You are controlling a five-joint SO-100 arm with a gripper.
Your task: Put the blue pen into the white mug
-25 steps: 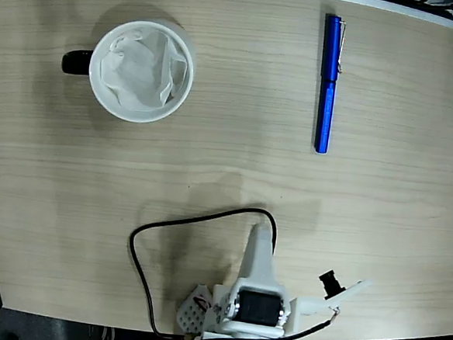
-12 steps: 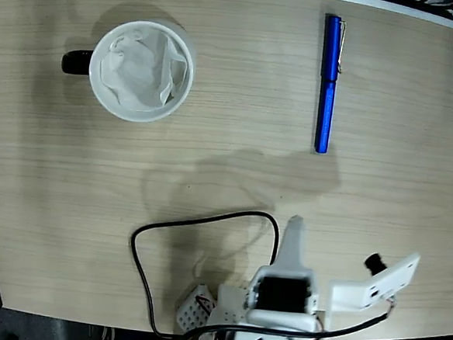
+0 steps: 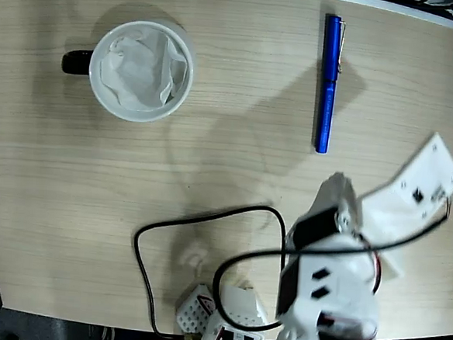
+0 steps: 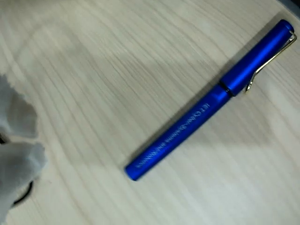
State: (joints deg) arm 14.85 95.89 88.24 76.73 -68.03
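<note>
table (image 3: 226, 178): we see light wood, a black cable (image 3: 200, 219) looping at the near edge
arm (image 3: 332, 278): white, low right in fixed view, up to about pen tip level
white mug (image 3: 142, 71): upper left, crumpled paper inside, well apart from pen
blue pen (image 3: 328, 84): flat on table, upper right; wrist view (image 4: 211, 98) diagonal, untouched
gripper: we can't tell how open; holds nothing visible

Fixed view: bright, even overhead light; soft arm shadow across surface (image 3: 226, 170) centre, reaching blue pen (image 3: 328, 84). Faint shadow around white mug (image 3: 142, 71). Wrist view: slightly soft — pen (image 4: 206, 103) lettering smeared; white blur at lower left edge out of focus.
</note>
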